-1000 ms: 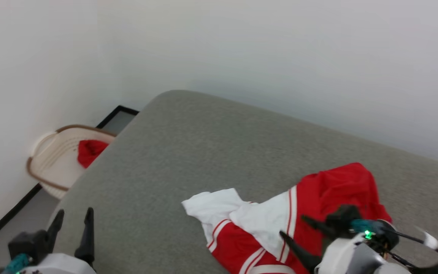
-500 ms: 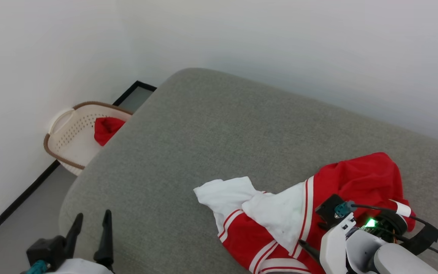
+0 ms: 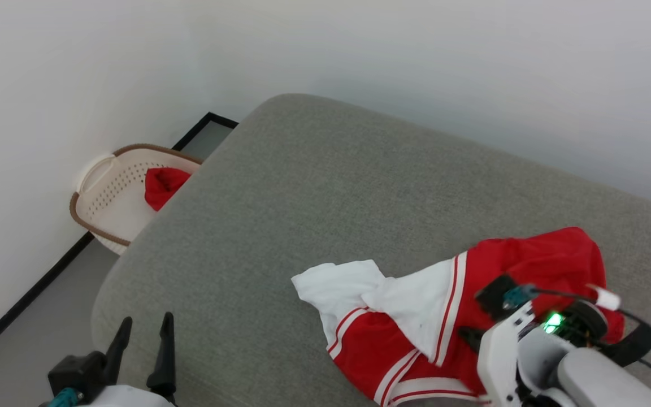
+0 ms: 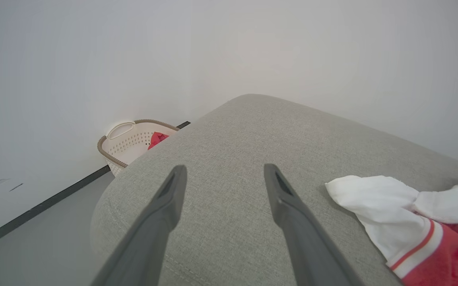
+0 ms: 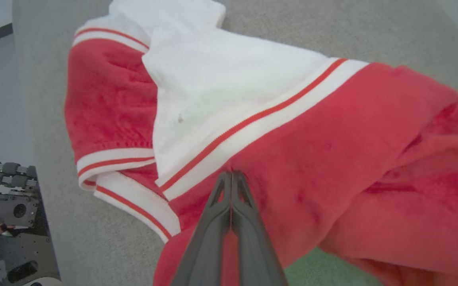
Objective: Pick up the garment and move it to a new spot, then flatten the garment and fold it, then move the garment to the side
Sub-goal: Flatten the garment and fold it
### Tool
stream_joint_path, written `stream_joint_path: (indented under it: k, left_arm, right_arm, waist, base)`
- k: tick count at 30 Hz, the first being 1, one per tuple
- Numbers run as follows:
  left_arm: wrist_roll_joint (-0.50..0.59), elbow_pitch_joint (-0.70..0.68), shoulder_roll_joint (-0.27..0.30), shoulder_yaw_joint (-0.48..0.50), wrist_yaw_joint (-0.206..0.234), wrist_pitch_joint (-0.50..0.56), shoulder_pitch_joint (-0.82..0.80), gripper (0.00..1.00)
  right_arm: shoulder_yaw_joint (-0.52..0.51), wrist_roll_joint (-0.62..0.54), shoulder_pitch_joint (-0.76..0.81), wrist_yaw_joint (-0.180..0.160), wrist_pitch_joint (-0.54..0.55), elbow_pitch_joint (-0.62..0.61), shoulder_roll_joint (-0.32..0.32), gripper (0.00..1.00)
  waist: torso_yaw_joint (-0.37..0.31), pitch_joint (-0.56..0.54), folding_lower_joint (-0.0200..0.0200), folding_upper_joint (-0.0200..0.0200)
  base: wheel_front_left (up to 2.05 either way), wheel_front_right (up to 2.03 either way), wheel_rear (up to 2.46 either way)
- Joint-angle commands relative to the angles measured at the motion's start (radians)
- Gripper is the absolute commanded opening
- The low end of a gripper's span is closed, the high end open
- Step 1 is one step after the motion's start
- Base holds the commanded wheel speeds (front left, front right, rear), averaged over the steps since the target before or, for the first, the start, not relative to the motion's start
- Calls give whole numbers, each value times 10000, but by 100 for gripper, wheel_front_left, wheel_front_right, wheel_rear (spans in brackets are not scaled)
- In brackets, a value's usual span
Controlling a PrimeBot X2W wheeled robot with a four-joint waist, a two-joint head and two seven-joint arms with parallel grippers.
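Here's the garment [image 3: 534,260], a soft red jersey shirt, lying crumpled on the near right part of a grey upholstered surface [image 3: 314,192] with a coarse woven cover and a rounded corner. A white short sleeve [image 3: 337,282] spills out toward the left, limp and creased, and bands of red-and-white striped trim [image 5: 261,115] curve across the heap. Close up, the red cloth [image 5: 332,131] looks fleecy and falls in deep folds. The right gripper [image 5: 231,174] has its two long dark fingers pressed flat together, tips down on the red fabric just below a striped band; whether any cloth is caught between them, I cannot tell. Over on the left, the left gripper [image 3: 147,317] hangs above the near corner of the grey cover, its tapered fingers [image 4: 173,198] standing wide apart with nothing between them, well apart from the shirt. Beyond that corner, on the smooth grey floor [image 3: 37,322] against the white wall [image 3: 416,68], sits a cream perforated plastic laundry basket [image 3: 91,209] with a brown rim, and a red cloth [image 3: 163,183] lies inside it.
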Motion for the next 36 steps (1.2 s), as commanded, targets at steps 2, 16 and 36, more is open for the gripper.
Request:
stream_joint_path:
  k: [2, 16, 36]
  left_arm:
    - [194, 12, -46, 154, -145, -5, 21, 100]
    - [770, -22, -180, 525, -454, -5, 242, 100]
    - [1232, -31, -87, 749, -691, -1, 134, 100]
  right_arm:
    - [-473, 166, 19, -6, -255, -107, 16, 0]
    - [-5378, 207, 1826, -6, -800, -392, 686, 0]
    - [-9150, -2300, 3355, -6, -1061, 670, 2369, 40]
  waist:
    - [-77, -153, 0, 0]
    - [-796, -624, 0, 0]
    - [-2438, -614, 0, 0]
  base:
    - [0, 0, 0]
    - [0, 0, 0]
    - [0, 0, 0]
